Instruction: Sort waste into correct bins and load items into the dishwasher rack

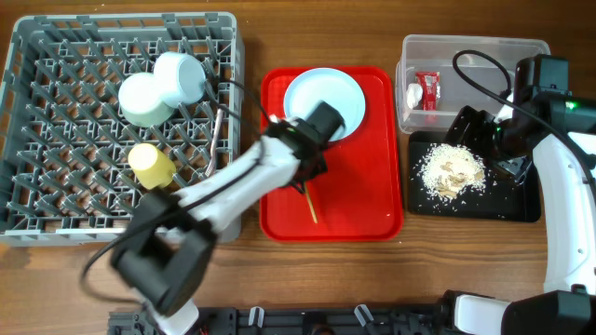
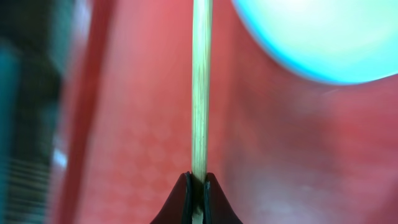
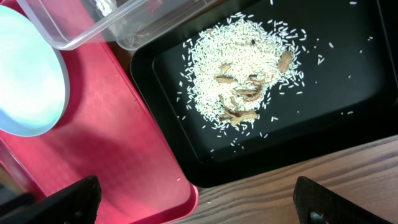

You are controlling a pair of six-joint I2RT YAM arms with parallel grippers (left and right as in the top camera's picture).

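- The left gripper (image 2: pixel 198 178) is clenched on a thin wooden chopstick (image 2: pixel 200 93). The jaws pinch it near the middle, so it sticks out on both sides of the fingertips. I cannot tell whether it is a single stick or a pair held together.
- From overhead, one end points toward the near edge of the red serving tray (image 1: pixel 372 200), with the gripper just near of the pale blue plate (image 1: pixel 324 100).
- A grip this close to the middle may still let the stick swing, so a firm pinch and a slow carry would help.
- The dishwasher rack (image 1: pixel 56 186) sits at the left. It already holds the pale green bowl (image 1: pixel 144 100), the light blue bowl (image 1: pixel 182 76) and the yellow cup (image 1: pixel 151 165).
- I would lift clear of the tray lip and the rack wall, then lay the stick flat between peg rows in an open stretch. Dropped point-first, it may slip through the grid floor.
- The right gripper (image 3: pixel 199 208) is released, jaws wide. It hovers over the black tray (image 1: pixel 521 200) that holds the rice scraps (image 3: pixel 239 74).
- The red wrapper (image 1: pixel 428 90) and white scrap (image 1: pixel 413 93) lie in the clear tub (image 1: pixel 466 45).
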